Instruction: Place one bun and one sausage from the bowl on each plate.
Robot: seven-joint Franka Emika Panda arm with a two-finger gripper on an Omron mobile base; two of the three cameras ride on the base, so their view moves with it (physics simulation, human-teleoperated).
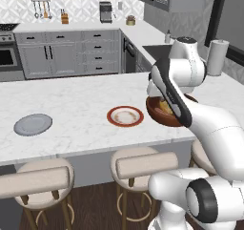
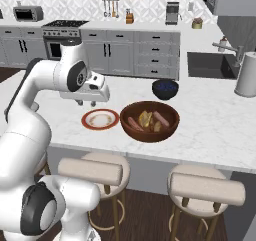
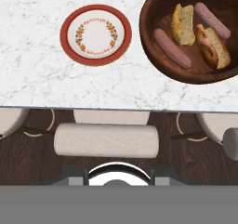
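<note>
The reddish-brown bowl (image 2: 150,130) (image 3: 153,14) stands on the marble counter, its right side hidden by my arm in the left base view (image 1: 157,110). In it lie two buns (image 3: 182,17) (image 3: 216,49) and two sausages (image 3: 172,48) (image 3: 211,19). Just left of the bowl is the red-rimmed cream plate (image 2: 100,119) (image 1: 125,116) (image 3: 95,34), bare. The grey plate (image 1: 33,124) lies far to the left, also bare. My gripper (image 2: 86,104) hovers above the counter's front edge, just right of the red-rimmed plate, open, with nothing between its fingers.
A small dark navy bowl (image 2: 165,88) sits behind the wooden bowl. A sink (image 2: 210,65) and a paper towel roll (image 2: 246,75) are at the right. Padded stools (image 3: 106,140) (image 1: 145,164) stand below the counter's front edge.
</note>
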